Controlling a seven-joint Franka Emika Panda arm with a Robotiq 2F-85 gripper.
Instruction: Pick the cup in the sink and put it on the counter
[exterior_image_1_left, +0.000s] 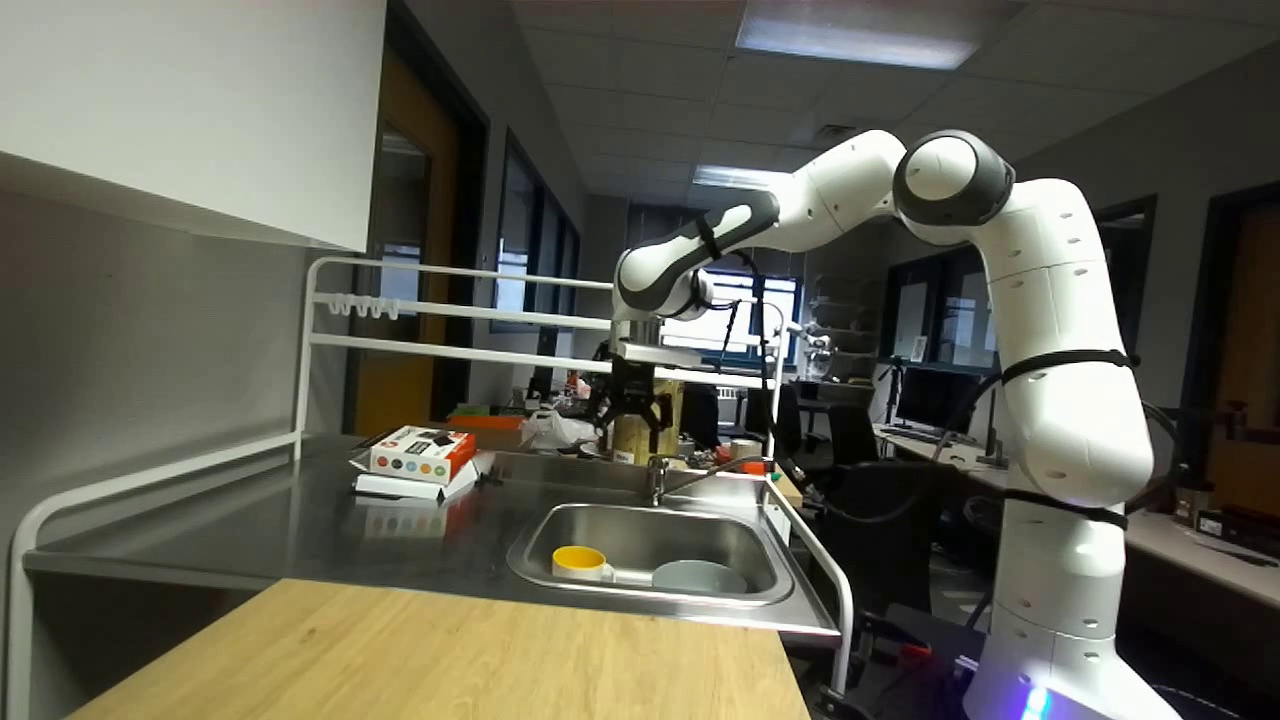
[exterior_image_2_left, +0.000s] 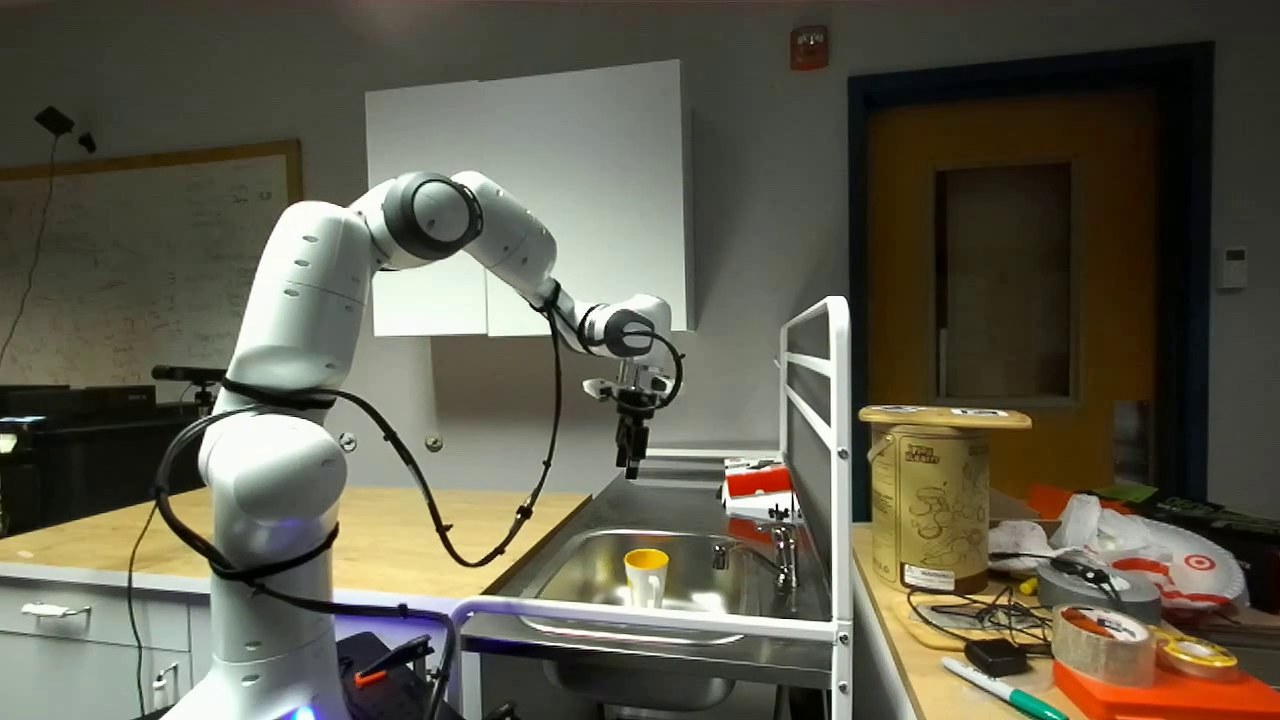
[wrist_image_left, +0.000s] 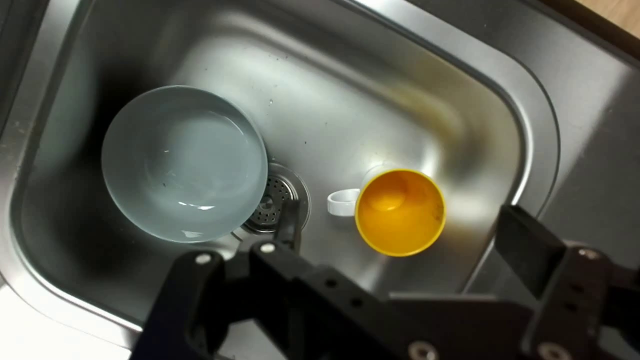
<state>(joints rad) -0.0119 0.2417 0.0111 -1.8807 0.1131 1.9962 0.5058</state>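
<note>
The cup is white outside and yellow inside, with a white handle. It stands upright in the steel sink, and shows in both exterior views (exterior_image_1_left: 580, 566) (exterior_image_2_left: 646, 580) and in the wrist view (wrist_image_left: 400, 212), its handle pointing left there. The sink (exterior_image_1_left: 640, 530) (wrist_image_left: 310, 115) is set in the steel counter (exterior_image_1_left: 290, 530) (exterior_image_2_left: 680, 498). My gripper (exterior_image_1_left: 630, 438) (exterior_image_2_left: 631, 468) is open and empty, pointing down high above the sink. In the wrist view the gripper's fingers (wrist_image_left: 402, 217) appear either side of the cup, well above it and not touching it.
A pale grey-blue bowl (exterior_image_1_left: 698, 577) (wrist_image_left: 185, 165) lies in the sink beside the cup, partly over the drain (wrist_image_left: 270, 202). A faucet (exterior_image_1_left: 656, 480) (exterior_image_2_left: 785, 560) stands behind the sink. A red and white box (exterior_image_1_left: 420, 455) sits on the counter. White rails (exterior_image_1_left: 450, 308) (exterior_image_2_left: 838, 470) border the counter.
</note>
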